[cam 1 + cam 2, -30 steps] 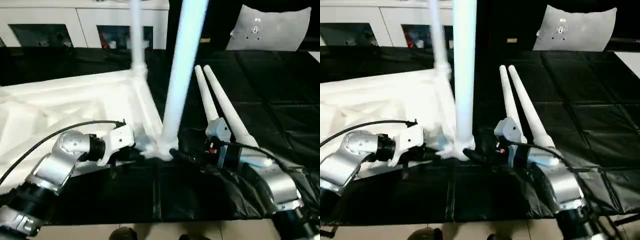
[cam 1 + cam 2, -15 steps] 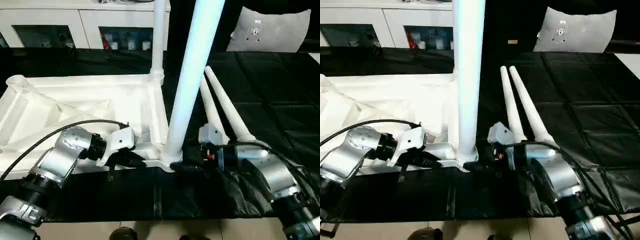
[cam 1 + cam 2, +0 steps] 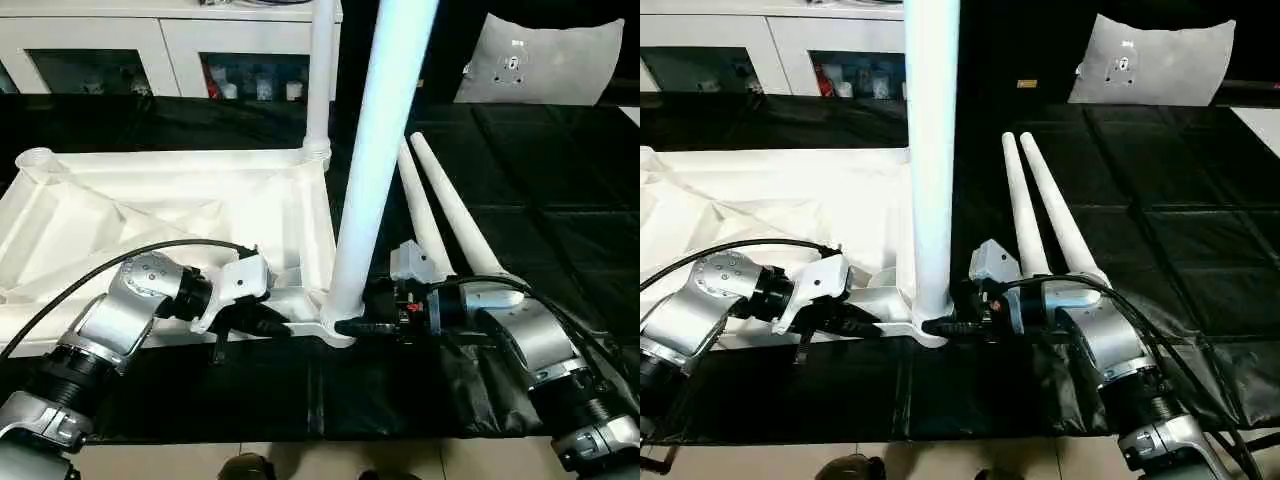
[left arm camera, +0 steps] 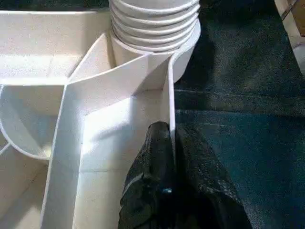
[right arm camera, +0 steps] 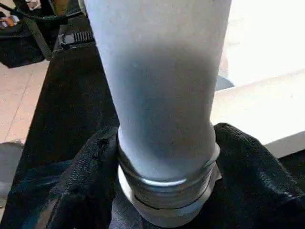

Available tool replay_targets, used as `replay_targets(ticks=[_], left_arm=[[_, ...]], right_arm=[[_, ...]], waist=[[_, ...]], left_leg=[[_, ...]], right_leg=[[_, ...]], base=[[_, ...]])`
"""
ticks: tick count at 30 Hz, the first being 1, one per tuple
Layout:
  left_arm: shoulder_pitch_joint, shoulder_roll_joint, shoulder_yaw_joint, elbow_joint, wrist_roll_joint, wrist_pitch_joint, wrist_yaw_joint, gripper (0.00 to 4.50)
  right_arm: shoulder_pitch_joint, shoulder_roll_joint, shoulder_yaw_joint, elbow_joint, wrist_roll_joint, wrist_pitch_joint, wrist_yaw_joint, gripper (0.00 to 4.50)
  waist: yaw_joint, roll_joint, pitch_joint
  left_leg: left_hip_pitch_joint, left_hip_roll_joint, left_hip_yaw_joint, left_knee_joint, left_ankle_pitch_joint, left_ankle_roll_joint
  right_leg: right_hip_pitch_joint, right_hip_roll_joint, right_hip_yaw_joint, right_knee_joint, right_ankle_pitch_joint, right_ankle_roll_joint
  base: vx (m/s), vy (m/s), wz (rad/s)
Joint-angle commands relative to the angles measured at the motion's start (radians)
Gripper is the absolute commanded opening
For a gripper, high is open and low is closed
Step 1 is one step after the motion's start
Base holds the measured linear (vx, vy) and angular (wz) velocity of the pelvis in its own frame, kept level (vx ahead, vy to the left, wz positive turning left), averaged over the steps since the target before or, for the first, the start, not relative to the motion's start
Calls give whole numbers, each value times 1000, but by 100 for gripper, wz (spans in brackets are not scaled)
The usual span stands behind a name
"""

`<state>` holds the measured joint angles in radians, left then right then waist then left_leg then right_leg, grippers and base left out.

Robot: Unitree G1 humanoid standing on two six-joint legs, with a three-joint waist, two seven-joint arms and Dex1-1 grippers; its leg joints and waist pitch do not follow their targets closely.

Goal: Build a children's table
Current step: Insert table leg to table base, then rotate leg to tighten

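The big white tabletop [image 3: 180,215] lies upside down on the black surface [image 3: 560,200], ribs facing up. It looks like hard, light plastic that will not bend much, so its thin side wall is a good place to pinch.

Two legs already stand in the tabletop's corner sockets: a near leg [image 3: 380,150] at the front corner and a far leg [image 3: 320,75] at the back corner. Two spare legs [image 3: 1045,205] lie side by side just right of the tabletop. The legs look smooth, round and slippery, so holding low near the socket seems best.

The right end effector [image 5: 164,157] is clamped around the near leg's bottom. The left end effector [image 4: 167,157] is closed on the tabletop's wall beside that socket.
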<state>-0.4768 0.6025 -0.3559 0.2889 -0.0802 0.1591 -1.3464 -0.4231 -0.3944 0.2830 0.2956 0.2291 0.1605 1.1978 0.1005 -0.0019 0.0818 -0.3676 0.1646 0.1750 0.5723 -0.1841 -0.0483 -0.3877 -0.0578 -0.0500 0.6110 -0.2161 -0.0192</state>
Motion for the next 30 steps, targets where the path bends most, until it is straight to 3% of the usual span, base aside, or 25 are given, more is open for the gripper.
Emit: replay_targets(ticks=[1,4,8,11,13,14,15,18,20,22,24,25,27,28,30], left_arm=[[3,-8,-38,-23,-1,-10,-41,0],[13,-10,-26,-33,-8,1,-26,0],[70,-57,48,-125,-30,110,139,0],[110,-118,96,-215,-47,236,271,0],[130,-166,118,-271,-57,312,343,0],[146,-207,120,-320,-50,369,401,0],[151,-230,120,-338,-44,392,428,0],[157,-301,119,-370,-9,447,515,0],[156,-330,117,-377,6,466,550,0],[146,-386,105,-375,45,490,626,0],[143,-425,92,-395,64,528,681,0],[143,-427,79,-410,68,544,685,0],[144,-420,71,-422,71,551,681,0],[145,-394,66,-425,73,540,655,0],[146,-379,67,-425,72,532,638,0]], right_arm=[[8,8,15,-11,7,-3,9,272],[26,10,13,-28,14,10,5,272],[147,57,-14,-147,40,89,-124,272],[228,133,-22,-195,16,114,-274,272],[264,186,-15,-214,-4,127,-360,272],[288,244,-11,-229,-17,153,-446,272],[296,273,-7,-233,-23,162,-483,272],[303,359,4,-225,-61,184,-599,272],[304,395,7,-222,-79,195,-649,272],[293,468,10,-202,-112,222,-759,272],[281,516,24,-193,-152,236,-843,272],[275,522,26,-195,-168,228,-861,272],[270,514,24,-201,-178,207,-858,272],[267,487,3,-206,-182,178,-847,328],[267,471,-12,-209,-182,165,-843,342]], waist=[[-3,7,-52],[-3,9,-49],[-3,10,-38],[-6,13,-22],[-15,13,-7],[-22,9,4],[-29,6,9],[-45,6,19],[-47,5,20],[-53,8,22],[-55,10,23],[-59,7,12],[-59,11,12],[-60,9,-5],[-60,10,-5]], left_leg=[[13,72,-21,-62,-132,74],[14,72,-21,-65,-152,67],[13,79,-24,-72,-171,58],[12,73,-26,-82,-243,41],[15,74,-32,-91,-325,7],[8,73,-37,-97,-341,-3],[6,67,-41,-102,-367,-7],[11,62,-45,-100,-361,1],[12,62,-43,-102,-343,9],[6,65,-42,-110,-302,12],[10,64,-42,-111,-322,4],[11,66,-40,-108,-313,4],[9,66,-37,-106,-277,13],[9,66,-34,-100,-228,22],[5,63,-29,-94,-166,42]], right_leg=[[42,-93,52,-60,-50,-271],[41,-93,53,-63,-71,-269],[37,-94,57,-64,-56,-261],[30,-94,58,-82,-214,-235],[22,-101,62,-98,-393,-191],[20,-100,64,-100,-434,-173],[17,-99,62,-108,-522,-139],[6,-105,71,-127,-626,-90],[4,-103,72,-130,-614,-82],[7,-95,69,-125,-517,-91],[3,-94,69,-124,-499,-94],[9,-93,71,-120,-462,-100],[10,-92,73,-115,-370,-111],[20,-89,71,-104,-271,-129],[23,-85,68,-95,-141,-155]], base=[[0,0,0],[0,0,0],[0,0,0],[0,0,0],[0,0,0],[0,0,0],[0,0,0],[0,0,0],[0,0,0],[0,0,0],[0,0,0],[0,0,0],[0,0,0],[53,7,3],[63,-4,4]])
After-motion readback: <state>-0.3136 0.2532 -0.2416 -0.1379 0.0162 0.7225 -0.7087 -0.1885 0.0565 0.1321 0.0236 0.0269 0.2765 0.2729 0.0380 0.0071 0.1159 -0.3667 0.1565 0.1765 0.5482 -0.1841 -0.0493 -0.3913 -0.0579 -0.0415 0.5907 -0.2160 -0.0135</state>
